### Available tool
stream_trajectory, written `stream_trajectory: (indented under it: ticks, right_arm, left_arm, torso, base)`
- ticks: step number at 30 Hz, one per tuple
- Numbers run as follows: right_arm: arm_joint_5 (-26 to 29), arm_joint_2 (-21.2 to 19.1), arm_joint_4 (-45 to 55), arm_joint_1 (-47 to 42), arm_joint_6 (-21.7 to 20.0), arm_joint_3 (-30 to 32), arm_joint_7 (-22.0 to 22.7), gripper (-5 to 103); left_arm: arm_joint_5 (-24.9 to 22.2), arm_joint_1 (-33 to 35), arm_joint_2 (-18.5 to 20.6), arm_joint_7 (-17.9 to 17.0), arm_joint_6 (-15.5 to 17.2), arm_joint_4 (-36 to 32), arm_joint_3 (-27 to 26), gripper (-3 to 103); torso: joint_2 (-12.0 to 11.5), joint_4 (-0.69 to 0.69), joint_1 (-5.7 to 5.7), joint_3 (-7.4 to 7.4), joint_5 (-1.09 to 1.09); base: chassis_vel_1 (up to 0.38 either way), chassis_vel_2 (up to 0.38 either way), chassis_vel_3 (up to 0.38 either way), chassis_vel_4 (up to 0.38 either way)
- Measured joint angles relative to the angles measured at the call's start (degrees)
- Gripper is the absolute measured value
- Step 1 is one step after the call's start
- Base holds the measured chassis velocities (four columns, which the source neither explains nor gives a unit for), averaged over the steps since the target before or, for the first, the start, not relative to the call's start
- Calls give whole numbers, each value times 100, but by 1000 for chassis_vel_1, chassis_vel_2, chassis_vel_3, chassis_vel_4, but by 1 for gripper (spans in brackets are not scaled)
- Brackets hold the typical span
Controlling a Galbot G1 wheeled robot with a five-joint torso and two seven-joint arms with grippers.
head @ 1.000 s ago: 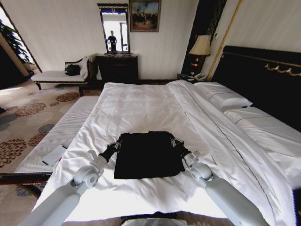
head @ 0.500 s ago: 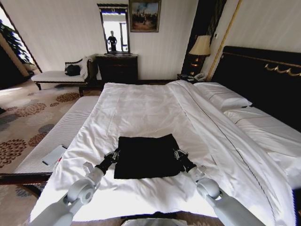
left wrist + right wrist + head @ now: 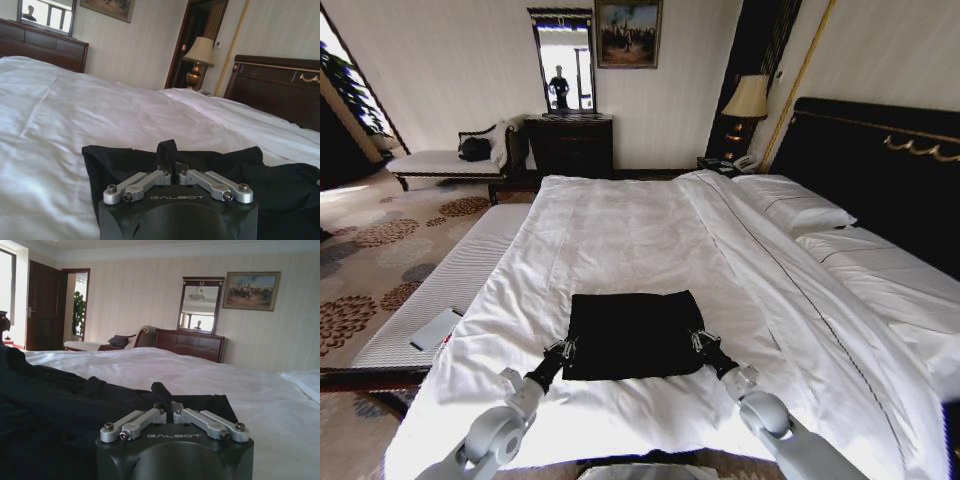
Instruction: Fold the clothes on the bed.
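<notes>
Now each hand pinches a near corner of the clothes (image 3: 632,332): left hand (image 3: 561,349), right hand (image 3: 701,343).

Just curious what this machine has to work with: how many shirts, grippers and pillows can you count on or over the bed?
Shirts: 1, the black shirt, lying on the bed.
Grippers: 2, the left gripper and right gripper, each pinching a near corner of the shirt.
Pillows: 2, the far pillow and the near pillow.
Total: 5.
</notes>
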Motion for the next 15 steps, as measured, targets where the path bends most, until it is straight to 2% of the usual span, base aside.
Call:
stream_trajectory:
  ticks: [3,4,5,6,7,8,9,11,12,13,15]
  right_arm:
    - [1,6,-13,-59,79,9,-54,1]
    - [17,4,-4,-92,129,31,-135,5]
    - [17,4,-4,-92,129,31,-135,5]
    - [17,3,-2,-101,148,39,-156,5]
    - [-19,3,3,-131,208,61,-182,11]
    - [-134,5,12,-194,284,88,-179,16]
    - [-223,8,33,-252,315,111,-174,21]
    - [-245,9,41,-270,321,119,-173,21]
    - [-335,16,89,-363,367,163,-167,33]
    - [-371,19,127,-417,389,195,-165,33]
    - [-398,18,221,-515,419,282,-162,43]
  left_arm:
    - [37,34,28,0,43,-30,18,-1]
    - [180,58,51,0,59,-49,25,3]
    - [180,58,51,0,59,-49,25,3]
    - [246,66,60,0,61,-52,25,9]
    - [455,97,92,0,62,-63,23,9]
    - [729,169,145,0,57,-99,9,19]
    - [844,222,166,1,51,-128,-1,19]
    - [882,243,172,1,49,-142,-8,19]
    - [996,324,182,1,42,-198,-45,30]
    - [1049,371,182,1,29,-240,-73,36]
    - [1117,464,181,2,5,-343,-135,46]
  torso:
    - [0,1,0,0,0]
    - [0,1,1,1,0]
    - [0,1,1,1,0]
    - [0,0,1,0,0]
    - [0,1,1,0,0]
    - [0,1,0,0,0]
    - [0,1,0,0,0]
    - [0,1,0,0,0]
    - [0,1,0,0,0]
    - [0,0,0,0,0]
    - [0,1,0,0,0]
  base:
    - [0,0,0,0]
    - [0,0,0,0]
    - [0,0,0,0]
    - [0,0,0,0]
    - [0,0,0,0]
    - [0,0,0,0]
    - [0,0,0,0]
    - [0,0,0,0]
    - [0,0,0,0]
    - [0,0,0,0]
    - [0,0,0,0]
